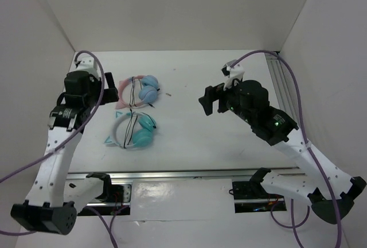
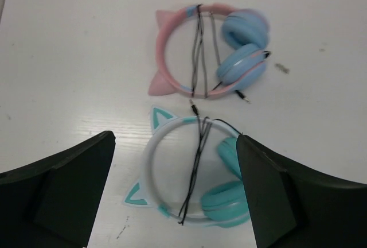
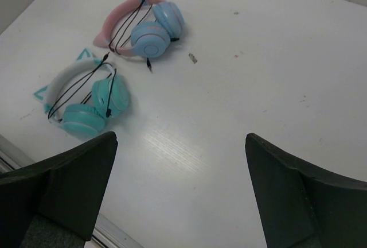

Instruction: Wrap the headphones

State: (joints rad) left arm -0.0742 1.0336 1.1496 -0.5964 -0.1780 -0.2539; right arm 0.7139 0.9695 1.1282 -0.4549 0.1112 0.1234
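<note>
The teal headphones [image 1: 133, 131] lie flat on the white table at the left. They have a white headband [image 2: 150, 162] with teal cat ears, and teal cups [image 2: 226, 205]. The thin black cable [image 2: 198, 162] runs in several strands across the headband loop. They also show in the right wrist view [image 3: 86, 101]. My left gripper [image 1: 112, 92] hovers above and left of them, open and empty, and its fingers frame them in the left wrist view [image 2: 175, 139]. My right gripper [image 1: 209, 100] is open and empty over the table's middle, well right of them [image 3: 180, 139].
Pink-banded cat-ear headphones [image 1: 140, 90] with light-blue cups lie just behind the teal pair, cable across their band [image 2: 172, 58]. A small scrap [image 1: 168, 94] lies right of them. A metal rail [image 1: 183, 176] runs along the front edge. White walls enclose the table.
</note>
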